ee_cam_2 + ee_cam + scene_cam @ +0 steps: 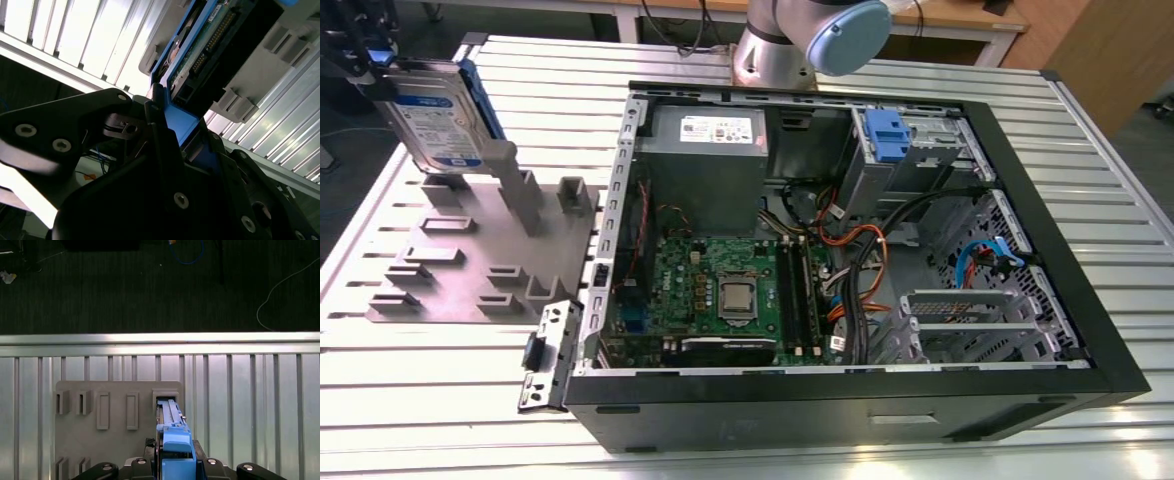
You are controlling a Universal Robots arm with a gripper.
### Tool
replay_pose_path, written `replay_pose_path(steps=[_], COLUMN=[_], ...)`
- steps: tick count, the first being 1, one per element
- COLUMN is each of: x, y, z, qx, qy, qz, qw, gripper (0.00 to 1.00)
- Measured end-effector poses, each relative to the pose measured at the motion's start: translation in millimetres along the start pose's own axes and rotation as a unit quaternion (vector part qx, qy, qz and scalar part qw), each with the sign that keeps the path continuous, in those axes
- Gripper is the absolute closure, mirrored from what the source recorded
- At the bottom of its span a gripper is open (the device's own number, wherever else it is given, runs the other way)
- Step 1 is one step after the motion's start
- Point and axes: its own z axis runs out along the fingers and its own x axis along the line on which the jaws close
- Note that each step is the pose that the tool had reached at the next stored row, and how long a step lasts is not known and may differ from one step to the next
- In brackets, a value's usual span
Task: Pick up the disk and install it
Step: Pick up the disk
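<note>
The disk (438, 112), silver with a white-and-blue label and a blue carrier, stands on edge over the grey fixture plate (467, 270) at the exterior view's far left. My gripper (380, 72) is shut on its upper end. In the first wrist view the blue carrier edge (173, 437) runs from between my fingers down to a slot in the plate (115, 432). I cannot tell whether the lower end still sits in the slot. In the second wrist view the black fingers (165, 150) clamp the blue frame (181, 121), with the disk's circuit board (207, 42) beyond.
An open black computer case (1067, 300) lies on the slatted aluminium table (1121, 180). Inside are a grey power supply (707, 135), a motherboard (720, 290), cables and a silver drive cage with a blue latch tab (887, 135). The arm's base (787, 45) stands behind the case.
</note>
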Motion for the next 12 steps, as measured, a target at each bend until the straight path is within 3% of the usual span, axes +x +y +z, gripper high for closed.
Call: replay_pose_path(steps=[12], x=[0.0], y=[0.0], z=[-3.7], qx=[0.0000], qy=[0.0000], qz=[0.000], qw=[1.00000], gripper=[0.64])
